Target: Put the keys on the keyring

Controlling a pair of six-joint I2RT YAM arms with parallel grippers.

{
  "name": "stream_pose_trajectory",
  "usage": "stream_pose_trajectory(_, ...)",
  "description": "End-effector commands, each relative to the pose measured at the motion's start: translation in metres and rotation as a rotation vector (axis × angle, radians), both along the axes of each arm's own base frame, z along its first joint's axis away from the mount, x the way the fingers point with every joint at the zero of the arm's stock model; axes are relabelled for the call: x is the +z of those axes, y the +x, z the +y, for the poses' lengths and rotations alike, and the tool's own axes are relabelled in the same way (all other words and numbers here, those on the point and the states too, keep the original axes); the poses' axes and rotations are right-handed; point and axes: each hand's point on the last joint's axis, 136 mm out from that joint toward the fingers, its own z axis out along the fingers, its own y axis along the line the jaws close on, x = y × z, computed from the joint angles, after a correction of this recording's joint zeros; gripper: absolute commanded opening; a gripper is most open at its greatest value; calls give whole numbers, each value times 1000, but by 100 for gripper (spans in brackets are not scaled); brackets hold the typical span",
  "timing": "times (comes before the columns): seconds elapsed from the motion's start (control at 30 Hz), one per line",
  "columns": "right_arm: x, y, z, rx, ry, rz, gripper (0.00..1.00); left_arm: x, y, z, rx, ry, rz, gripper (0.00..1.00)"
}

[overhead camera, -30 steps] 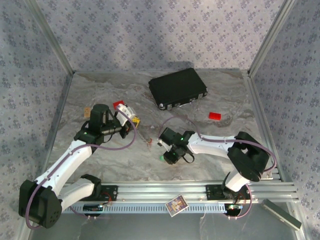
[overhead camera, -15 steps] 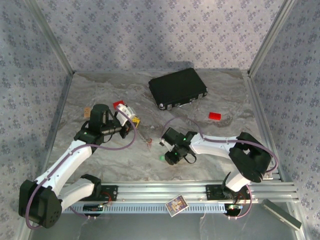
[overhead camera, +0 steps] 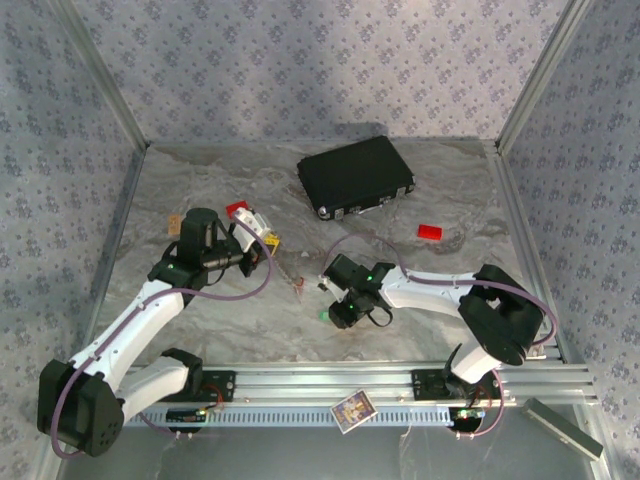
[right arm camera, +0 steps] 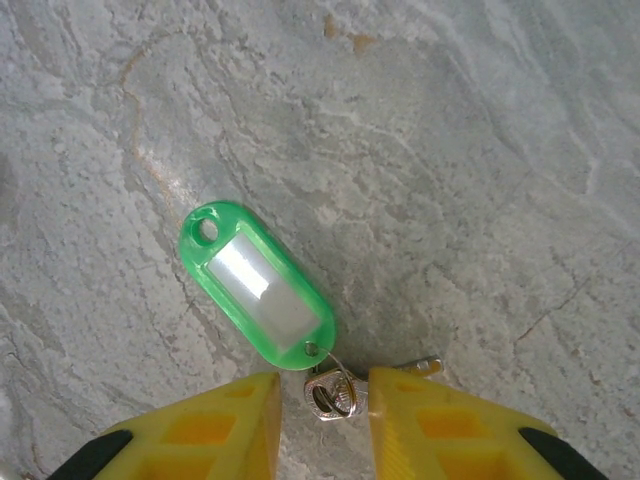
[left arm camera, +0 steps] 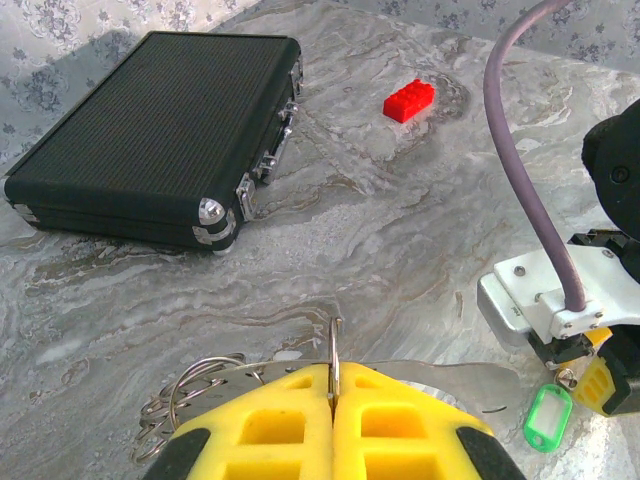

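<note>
The left claw [left arm camera: 333, 380] was clamped shut on the keyring [left arm camera: 195, 385], left of the surface's [left arm camera: 400, 220] middle. The right claw [right arm camera: 320, 395] stood narrowly parted, its fingers either side of the metal end of the green-tagged key [right arm camera: 262, 287], which lay flat near the surface's front edge, midway across.

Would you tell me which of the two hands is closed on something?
The left hand, its yellow fingers pinched together on the keyring; the right hand stands open astride the green key.
</note>
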Motion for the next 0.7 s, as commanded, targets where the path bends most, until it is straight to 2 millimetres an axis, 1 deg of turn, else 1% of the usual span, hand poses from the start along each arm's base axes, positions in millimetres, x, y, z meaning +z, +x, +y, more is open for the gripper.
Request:
stream_pose_trajectory(0.0,1,-1,2,-11,9,22,28,10,-2,-5,-39,-20,-47,0)
stream_pose_trajectory(0.13,0,-1,3,-9,6,25,26,10,-2,-5,-39,-19,-48,0)
stream_pose_trajectory(0.67,1,0,3,-6,3,23,10,9,-2,-5,-40,-18,-46,0)
